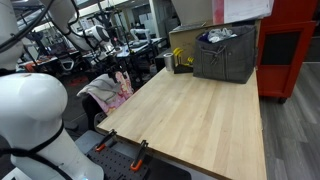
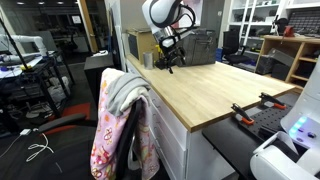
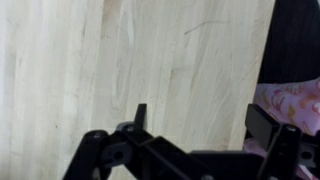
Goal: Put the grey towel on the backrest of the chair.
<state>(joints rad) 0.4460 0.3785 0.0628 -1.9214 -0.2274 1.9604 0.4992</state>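
The grey towel (image 2: 122, 92) hangs draped over the top of the chair backrest (image 2: 112, 135), on top of a pink floral cloth. It also shows in an exterior view (image 1: 98, 91) beside the table's edge. My gripper (image 2: 172, 62) hangs above the wooden table (image 2: 200, 90), apart from the chair. In the wrist view the gripper (image 3: 200, 125) is open and empty, with bare table wood between its fingers and the pink floral cloth (image 3: 290, 100) at the right edge.
A dark grey tote bag (image 1: 225, 55) and a cardboard box (image 2: 140, 45) stand at the far end of the table. Orange-handled clamps (image 1: 140, 155) grip the table's near edge. A red cabinet (image 1: 290, 50) stands behind the table.
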